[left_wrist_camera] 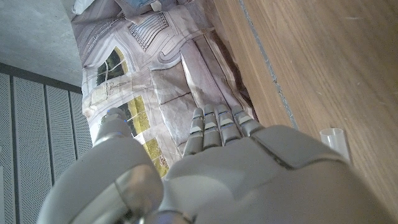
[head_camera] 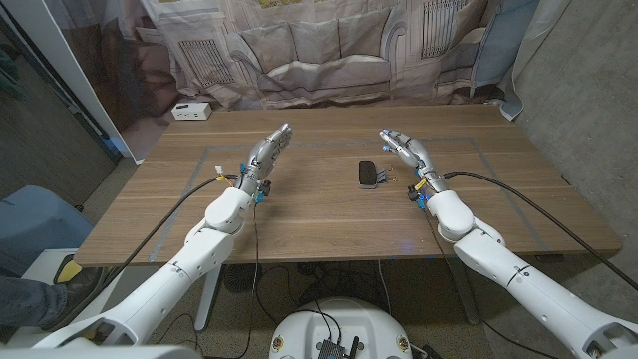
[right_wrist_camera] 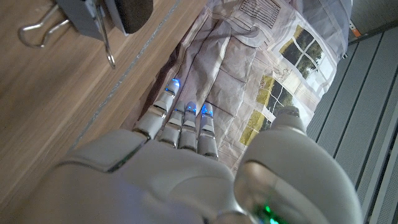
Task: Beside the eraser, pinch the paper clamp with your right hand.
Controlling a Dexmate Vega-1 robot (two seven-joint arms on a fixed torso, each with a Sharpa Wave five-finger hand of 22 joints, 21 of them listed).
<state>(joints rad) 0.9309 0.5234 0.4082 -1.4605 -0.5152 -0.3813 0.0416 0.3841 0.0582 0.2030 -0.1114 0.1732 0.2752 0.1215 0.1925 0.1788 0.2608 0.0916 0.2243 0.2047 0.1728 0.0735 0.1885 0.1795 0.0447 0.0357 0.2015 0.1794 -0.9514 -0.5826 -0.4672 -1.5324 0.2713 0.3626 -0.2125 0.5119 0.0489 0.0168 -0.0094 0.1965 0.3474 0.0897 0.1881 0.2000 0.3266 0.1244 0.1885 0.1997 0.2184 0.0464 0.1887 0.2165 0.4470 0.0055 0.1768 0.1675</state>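
Note:
A black eraser [head_camera: 368, 173] lies near the middle of the wooden table [head_camera: 329, 224], with the paper clamp [head_camera: 382, 179] right beside it on its right. In the right wrist view the clamp [right_wrist_camera: 84, 15] shows a grey body and wire handles next to the dark eraser [right_wrist_camera: 134, 9]. My right hand [head_camera: 407, 150] hovers just right of the clamp, fingers straight and apart, holding nothing. My left hand [head_camera: 267, 157] is raised left of the eraser, fingers extended, also with nothing in it.
A white box [head_camera: 190, 112] sits at the table's far left corner. A printed cloth backdrop [head_camera: 329, 50] hangs behind the table. Tape lines [head_camera: 214, 170] mark a rectangle on the tabletop. Cables run along both arms.

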